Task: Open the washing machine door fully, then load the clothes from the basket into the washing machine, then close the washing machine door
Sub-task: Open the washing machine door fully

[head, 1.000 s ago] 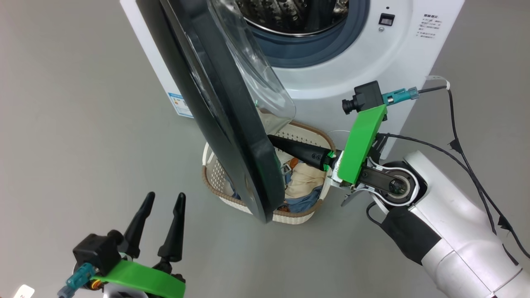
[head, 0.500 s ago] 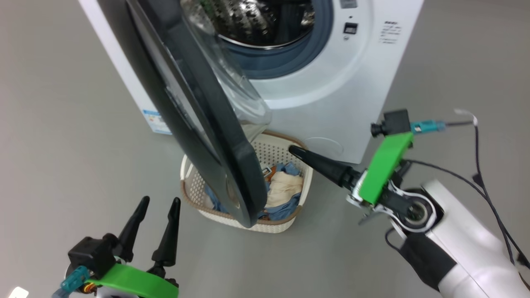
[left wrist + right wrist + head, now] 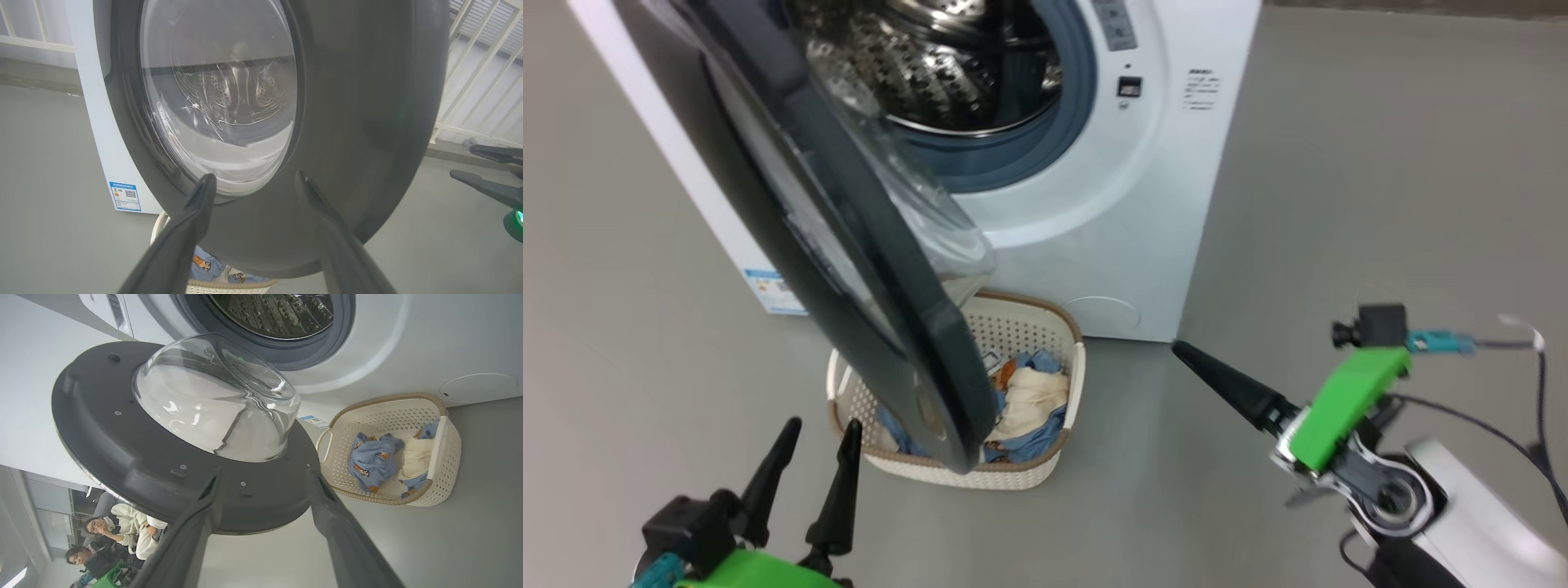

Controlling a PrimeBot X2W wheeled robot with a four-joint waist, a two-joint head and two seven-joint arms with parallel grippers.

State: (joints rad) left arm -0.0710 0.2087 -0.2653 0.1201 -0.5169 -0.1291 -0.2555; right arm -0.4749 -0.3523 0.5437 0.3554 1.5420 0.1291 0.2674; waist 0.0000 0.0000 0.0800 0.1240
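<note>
Opening judged finished: the washing machine door (image 3: 907,310) stands swung open off the washing machine (image 3: 1094,245), overhanging the basket (image 3: 1045,304) on the floor (image 3: 1339,204) where the clothes (image 3: 1029,404) lie unloaded; left tool (image 3: 822,422) and right tool (image 3: 264,475) both released, empty; loading and closing remain.

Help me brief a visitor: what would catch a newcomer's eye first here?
The big black-rimmed washing machine door, standing open with its glass bowl bulging, dominates the head view's left. Behind it gleams the steel drum, and under its lower edge sits the basket of blue and cream clothes.
</note>
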